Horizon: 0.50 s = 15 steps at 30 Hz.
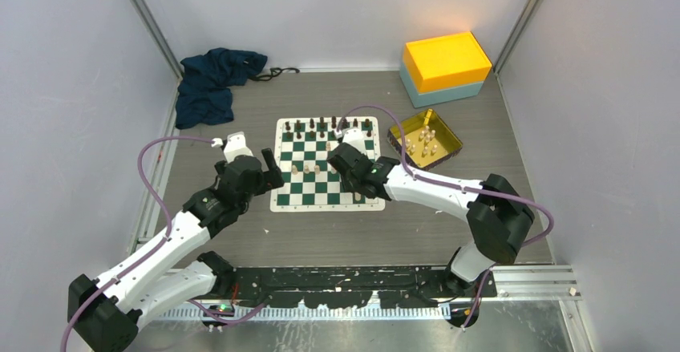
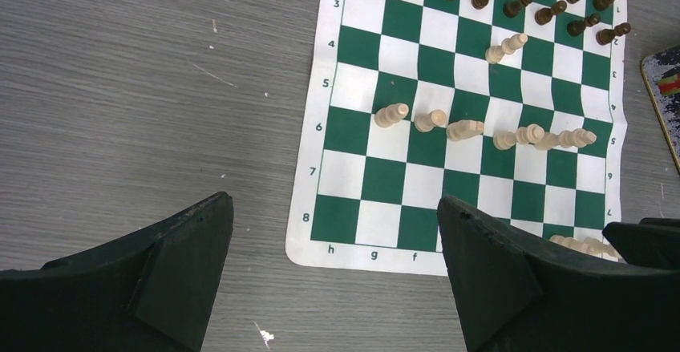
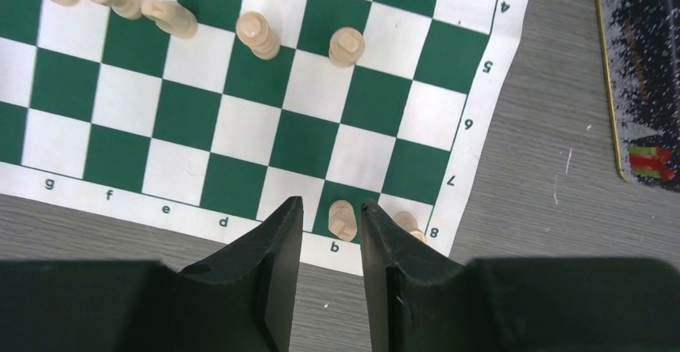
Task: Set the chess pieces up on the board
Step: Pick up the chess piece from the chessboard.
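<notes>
The right hand (image 3: 331,208) is above a cream piece (image 3: 342,219) standing on the board's (image 3: 240,127) near-right back row, its narrow jaws part open and empty. The left hand (image 2: 335,204) hangs wide and empty.

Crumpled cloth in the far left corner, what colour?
A dark blue crumpled cloth; clearest in top external view.

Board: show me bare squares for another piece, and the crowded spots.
Bare: the near squares between the row of cream pieces and the near border of the board, left of the right gripper. Crowded: the near right corner, where two cream pieces stand, and the far black pieces.
</notes>
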Available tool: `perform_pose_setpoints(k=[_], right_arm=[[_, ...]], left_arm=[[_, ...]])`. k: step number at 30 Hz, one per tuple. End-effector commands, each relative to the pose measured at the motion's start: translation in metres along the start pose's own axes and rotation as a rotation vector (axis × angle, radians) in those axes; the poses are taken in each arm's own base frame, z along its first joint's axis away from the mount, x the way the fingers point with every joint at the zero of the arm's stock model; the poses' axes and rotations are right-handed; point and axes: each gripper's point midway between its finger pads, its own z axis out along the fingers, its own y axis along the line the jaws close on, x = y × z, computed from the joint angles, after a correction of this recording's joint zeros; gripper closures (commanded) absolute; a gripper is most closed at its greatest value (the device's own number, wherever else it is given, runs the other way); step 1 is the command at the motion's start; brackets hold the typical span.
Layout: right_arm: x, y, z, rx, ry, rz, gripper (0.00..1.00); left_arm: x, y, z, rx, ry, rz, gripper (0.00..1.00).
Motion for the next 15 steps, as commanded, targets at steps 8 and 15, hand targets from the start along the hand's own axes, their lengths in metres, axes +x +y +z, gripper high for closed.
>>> perform_pose_setpoints(k=[8, 15], right_arm=[[-0.073, 0.023, -0.018, -0.037, -0.115, -0.032, 0.62], [-0.087, 0.029, 0.001, -0.025, -0.102, -0.049, 0.62]], left_arm=[[-0.017, 0.000, -0.007, -0.003, -0.059, -0.024, 0.01], [-0.018, 0.001, -0.009, -0.005, -0.063, -0.020, 0.01]])
